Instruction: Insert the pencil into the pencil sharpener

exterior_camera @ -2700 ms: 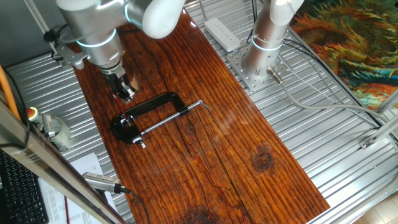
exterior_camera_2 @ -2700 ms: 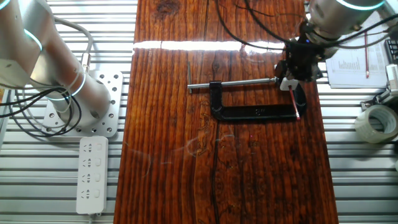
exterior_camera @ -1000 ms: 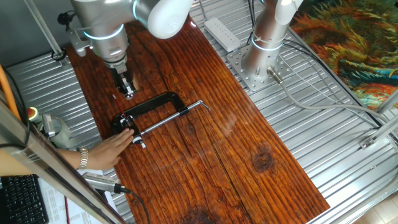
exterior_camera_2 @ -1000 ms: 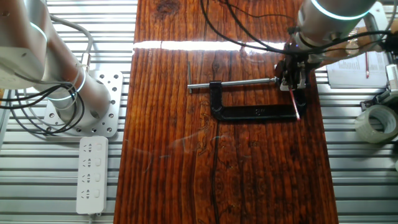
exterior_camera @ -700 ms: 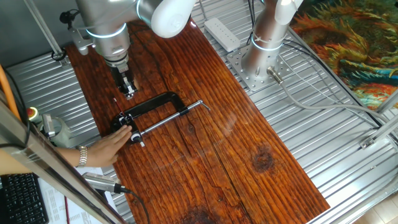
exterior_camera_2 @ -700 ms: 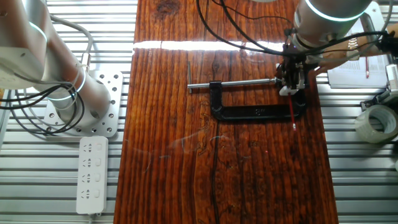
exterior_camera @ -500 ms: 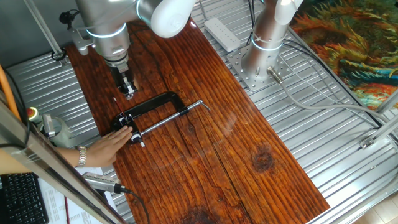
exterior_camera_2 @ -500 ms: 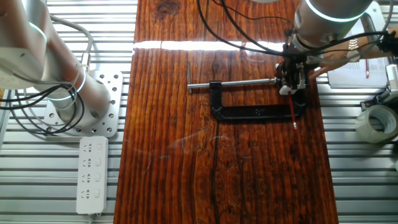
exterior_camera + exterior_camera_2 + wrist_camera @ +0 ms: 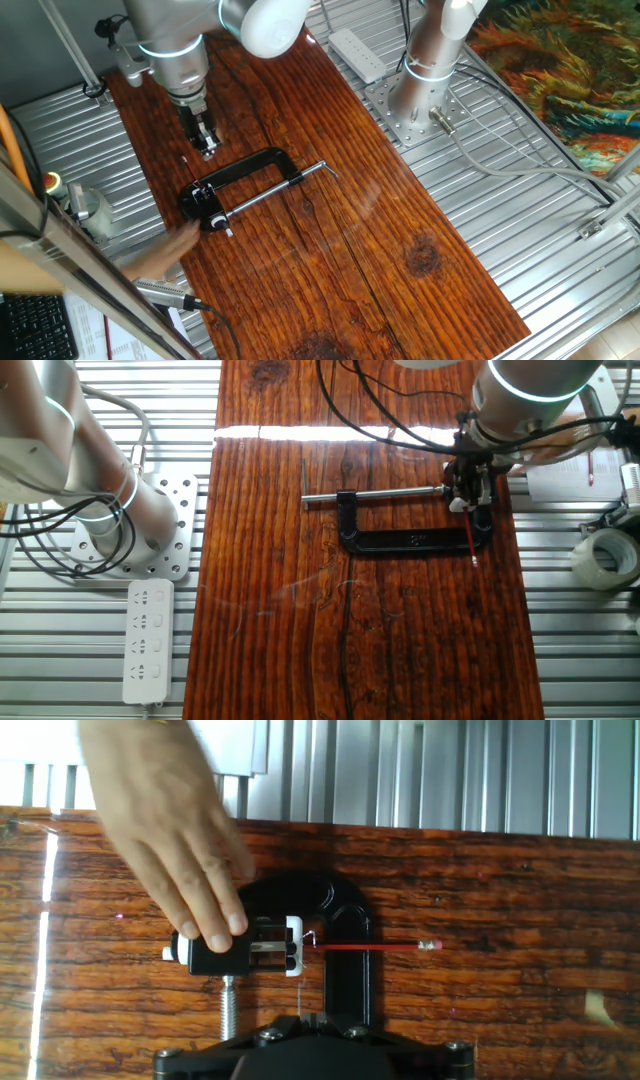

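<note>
While no brand can be read anywhere, we see the red pencil [image 9: 365, 947] sticking out above the wooden table [image 9: 400, 650], its tip meeting a small black-and-white sharpener [image 9: 245, 952] held in the black C-clamp [image 9: 410, 538]. A person's hand [image 9: 165, 820] touches the sharpener. Our gripper [image 9: 468, 490], hanging above the clamp, is closed.
</note>
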`<state>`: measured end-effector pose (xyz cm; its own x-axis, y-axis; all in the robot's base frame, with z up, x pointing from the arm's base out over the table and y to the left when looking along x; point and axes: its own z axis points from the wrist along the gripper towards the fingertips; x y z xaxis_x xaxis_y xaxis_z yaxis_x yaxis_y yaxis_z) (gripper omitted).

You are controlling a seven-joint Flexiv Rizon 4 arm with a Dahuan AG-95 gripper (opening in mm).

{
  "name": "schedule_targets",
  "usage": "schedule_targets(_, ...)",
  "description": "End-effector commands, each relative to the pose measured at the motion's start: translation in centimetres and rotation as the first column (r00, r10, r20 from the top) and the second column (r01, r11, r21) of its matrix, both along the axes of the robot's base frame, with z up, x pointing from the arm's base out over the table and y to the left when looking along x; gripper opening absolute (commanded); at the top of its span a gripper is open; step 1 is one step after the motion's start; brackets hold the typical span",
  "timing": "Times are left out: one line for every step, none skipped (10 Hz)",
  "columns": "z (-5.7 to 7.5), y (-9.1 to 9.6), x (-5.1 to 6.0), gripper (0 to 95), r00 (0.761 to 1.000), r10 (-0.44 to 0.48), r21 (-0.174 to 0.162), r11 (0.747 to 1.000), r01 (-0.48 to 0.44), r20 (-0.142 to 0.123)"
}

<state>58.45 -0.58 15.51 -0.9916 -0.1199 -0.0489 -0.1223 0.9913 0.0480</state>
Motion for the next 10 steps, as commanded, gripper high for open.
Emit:
schedule_targets(-0.09,-0.07,-0.01,0.0,1.0,0.009,-0.004,1.0,-0.009,-0.008)
schedule_targets(-0.17,-0.16,-0.1,0.0,1.0,0.011,-0.004,1.0,-0.011,-0.012)
schedule_targets(-0.24,-0.24,-0.18,0.0,1.0,0.013,-0.003,1.0,-0.013,-0.013)
schedule_targets(-0.24,-0.24,-0.18,0.0,1.0,0.012,-0.003,1.0,-0.012,-0.018)
schedule_targets(-0.23,-0.24,-0.18,0.0,1.0,0.018,-0.005,1.0,-0.018,-0.021)
schedule_targets(-0.23,-0.24,-0.17,0.0,1.0,0.019,-0.005,1.0,-0.019,-0.021)
schedule_targets(-0.23,-0.23,-0.17,0.0,1.0,0.017,-0.007,1.0,-0.017,-0.022)
schedule_targets(-0.24,-0.24,-0.17,0.0,0.999,0.021,-0.014,1.0,-0.021,-0.029)
schedule_targets(-0.25,-0.24,-0.18,0.0,0.999,0.035,-0.017,0.999,-0.035,-0.031)
schedule_targets(-0.25,-0.23,-0.18,0.0,0.999,0.038,-0.021,0.999,-0.039,-0.034)
